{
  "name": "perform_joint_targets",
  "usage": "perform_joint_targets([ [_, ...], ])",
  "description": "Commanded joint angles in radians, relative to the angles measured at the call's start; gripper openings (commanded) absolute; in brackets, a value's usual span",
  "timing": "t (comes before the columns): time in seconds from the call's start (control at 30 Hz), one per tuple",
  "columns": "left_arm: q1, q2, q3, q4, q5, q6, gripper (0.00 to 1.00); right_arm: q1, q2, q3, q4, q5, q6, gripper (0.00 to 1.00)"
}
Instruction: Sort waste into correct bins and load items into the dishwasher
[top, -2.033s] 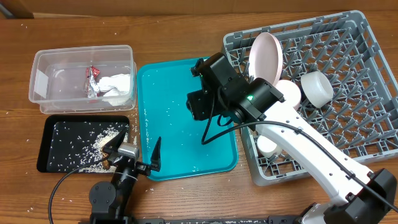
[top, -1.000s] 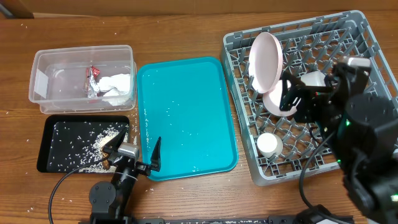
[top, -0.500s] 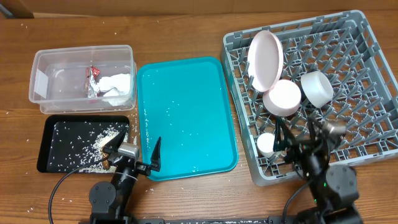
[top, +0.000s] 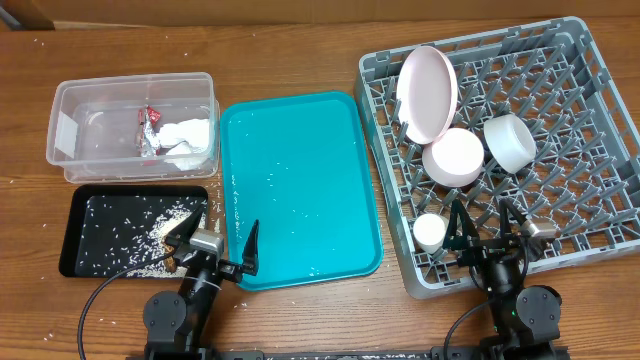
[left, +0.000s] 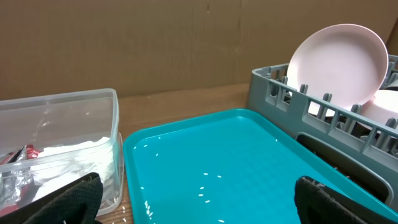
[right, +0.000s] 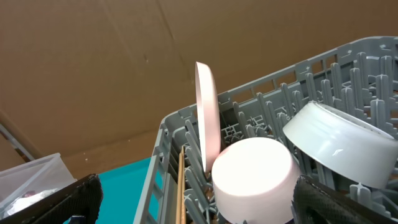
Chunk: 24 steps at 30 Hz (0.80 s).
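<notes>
The grey dish rack (top: 580, 120) holds the white plate (top: 427, 92) on edge, two bowls (top: 453, 157) (top: 510, 141) and the small cup (top: 430, 233). In the right wrist view the plate (right: 207, 115), bowls (right: 252, 177) (right: 339, 146) and wooden chopsticks (right: 180, 186) sit in the rack (right: 373, 68). The clear tub (top: 70, 130) holds the red wrapper (top: 150, 128) and white tissue (top: 190, 137). The black tray (top: 85, 255) holds rice grains and scraps (top: 165, 230). My left gripper (top: 215, 245) is open and empty at the teal tray's near left corner. My right gripper (top: 490, 232) is open and empty at the rack's near edge.
The teal serving tray (top: 300, 180) lies between the bins and the rack, with a few loose grains on it; it also shows in the left wrist view (left: 236, 162). Stray grains dot the wooden table (top: 300, 50). A cardboard wall stands behind.
My right arm has drawn back from over the teal tray, across the rack, to above the rack's near edge. The left arm has not moved.
</notes>
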Motion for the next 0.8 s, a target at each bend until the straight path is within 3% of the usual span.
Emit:
perform_joint_targets([
  [0.0, 0.007, -0.011, -0.004, 0.002, 0.008, -0.014, 1.00, -0.006, -0.012, -0.011, -0.019, -0.006, 0.003, 1.00],
  [0.77, 0.007, -0.011, -0.004, 0.002, 0.008, -0.014, 1.00, -0.006, -0.011, -0.010, -0.030, -0.006, 0.003, 1.00],
])
